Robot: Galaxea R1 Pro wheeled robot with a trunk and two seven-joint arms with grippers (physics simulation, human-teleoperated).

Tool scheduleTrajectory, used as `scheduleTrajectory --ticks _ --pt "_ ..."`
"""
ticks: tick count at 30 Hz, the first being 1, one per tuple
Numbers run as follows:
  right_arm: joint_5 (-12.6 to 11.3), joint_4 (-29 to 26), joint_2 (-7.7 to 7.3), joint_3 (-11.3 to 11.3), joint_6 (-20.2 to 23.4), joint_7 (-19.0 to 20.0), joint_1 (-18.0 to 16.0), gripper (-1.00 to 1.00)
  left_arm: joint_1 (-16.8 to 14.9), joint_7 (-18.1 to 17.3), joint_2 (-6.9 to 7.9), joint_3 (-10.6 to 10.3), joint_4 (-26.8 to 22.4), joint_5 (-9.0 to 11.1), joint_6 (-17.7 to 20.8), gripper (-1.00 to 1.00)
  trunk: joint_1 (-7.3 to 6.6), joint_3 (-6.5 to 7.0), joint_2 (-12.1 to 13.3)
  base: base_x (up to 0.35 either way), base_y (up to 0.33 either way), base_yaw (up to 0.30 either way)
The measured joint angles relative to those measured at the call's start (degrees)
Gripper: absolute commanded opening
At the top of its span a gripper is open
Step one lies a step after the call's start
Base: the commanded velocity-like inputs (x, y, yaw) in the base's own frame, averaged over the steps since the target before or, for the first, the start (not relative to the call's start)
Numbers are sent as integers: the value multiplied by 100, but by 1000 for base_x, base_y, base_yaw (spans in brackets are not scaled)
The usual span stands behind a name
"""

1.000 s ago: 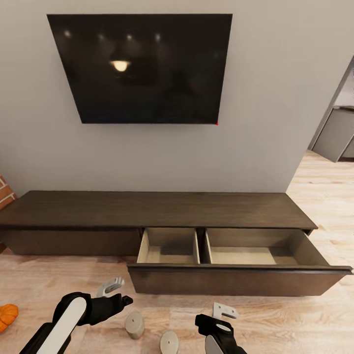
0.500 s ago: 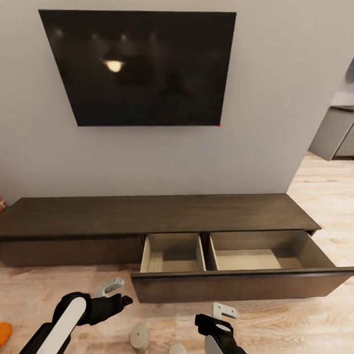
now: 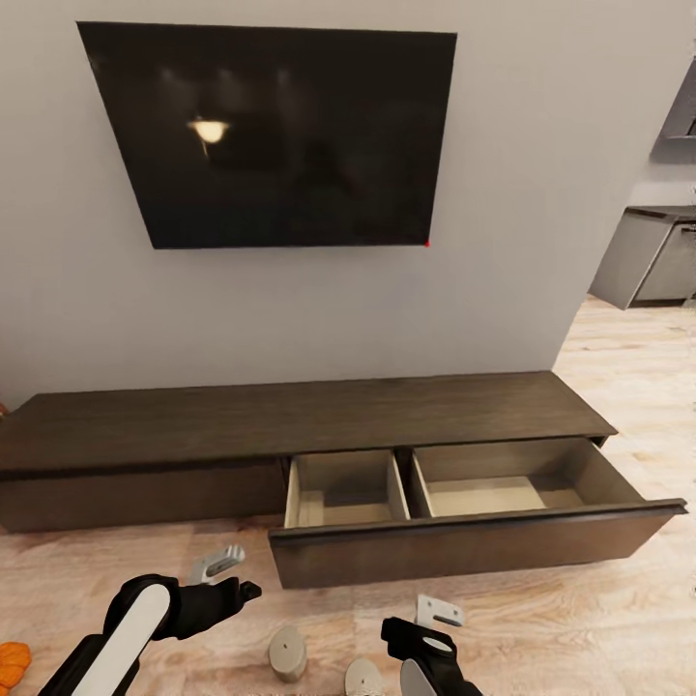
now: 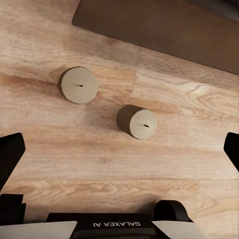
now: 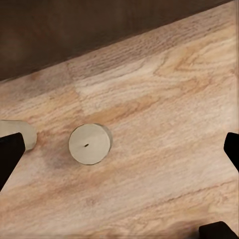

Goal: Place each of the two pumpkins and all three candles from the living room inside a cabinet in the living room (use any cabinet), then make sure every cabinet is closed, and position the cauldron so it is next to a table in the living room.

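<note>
Candles stood on the wood floor (image 3: 580,619) before the cabinet (image 3: 290,420), whose drawer (image 3: 464,546) was pulled out: one (image 3: 287,652) beside another (image 3: 362,679). Both the left gripper (image 3: 224,572) and the right gripper (image 3: 437,611) hung wide apart, holding nothing. A pumpkin (image 3: 12,663) lay far left.

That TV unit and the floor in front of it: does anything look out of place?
Yes. One wide drawer of the cabinet hangs pulled out, both beige compartments bare. Two candles stand on the wood floor in front of it, and a pumpkin lies on the floor off to the left.
</note>
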Motion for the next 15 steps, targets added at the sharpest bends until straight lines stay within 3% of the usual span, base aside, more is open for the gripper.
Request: scheduleTrajectory --ticks 11,15 --pt "-1 198 30 22 6 0 0 100 -1 25 -15 -1 7 0 0 100 0 1 0 -21 3 -6" --pt "-5 408 37 13 8 5 0 100 -1 49 -21 1 7 -2 1 100 87 -70 -159 0 0 0"
